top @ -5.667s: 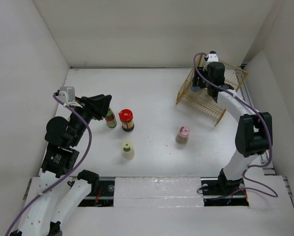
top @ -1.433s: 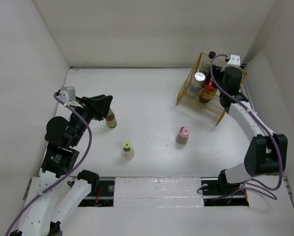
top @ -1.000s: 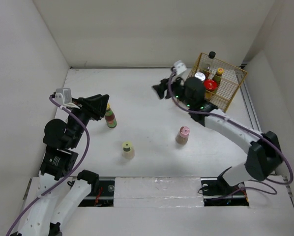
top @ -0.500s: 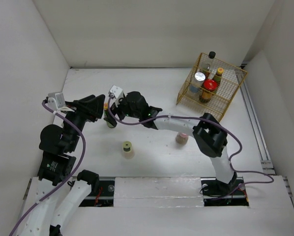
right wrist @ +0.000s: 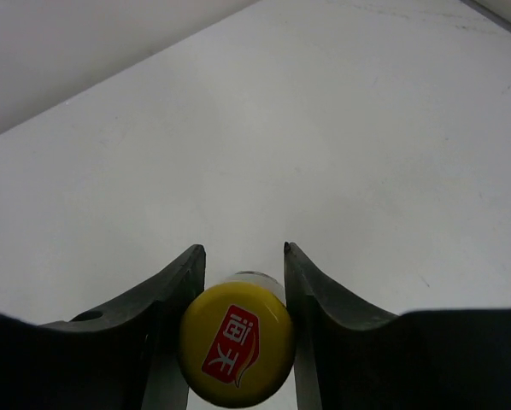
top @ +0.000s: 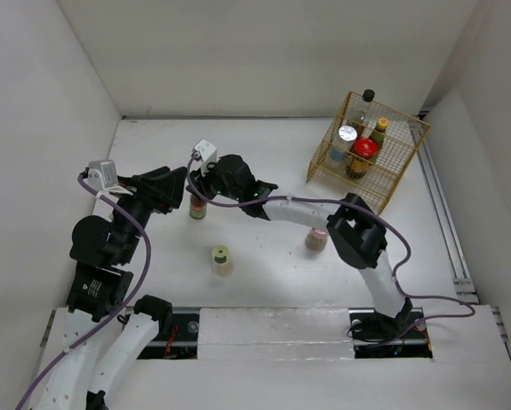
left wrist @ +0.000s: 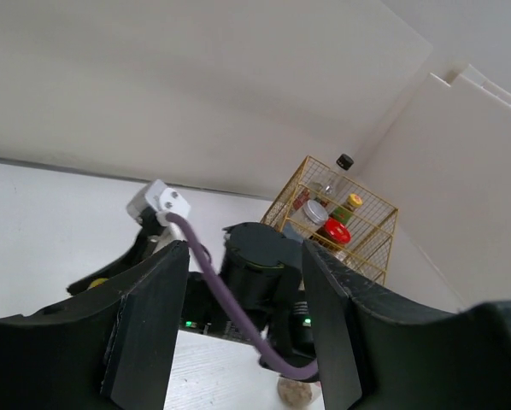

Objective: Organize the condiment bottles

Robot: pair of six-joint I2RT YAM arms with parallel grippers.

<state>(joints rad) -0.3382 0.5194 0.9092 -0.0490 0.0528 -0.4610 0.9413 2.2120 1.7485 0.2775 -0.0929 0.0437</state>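
The green-red striped bottle point(top: 198, 207) stands at the left of the table. Its yellow cap with a red label point(right wrist: 237, 343) sits between my right gripper's fingers point(right wrist: 174, 282), which press on both sides of it. My right gripper point(top: 196, 190) reaches across from the right. My left gripper point(top: 170, 184) is open and empty just left of that bottle, its fingers point(left wrist: 153, 316) about half spread. A yellow-green capped bottle point(top: 221, 259) and a pink capped bottle point(top: 317, 237) stand nearer the front. The black point(top: 368, 95), silver point(top: 348, 133), yellow-red point(top: 379, 126) and red point(top: 365, 148) capped ones stand in the basket.
The gold wire basket point(top: 401, 162) stands at the back right near the wall and also shows in the left wrist view point(left wrist: 371, 243). My right arm point(top: 298, 209) stretches across the middle of the table and partly covers the pink capped bottle. White walls enclose the table.
My right arm has swung from the basket across to the striped bottle, and its fingers now flank the cap. The red-capped jar now stands in the basket. My left arm shifted slightly.
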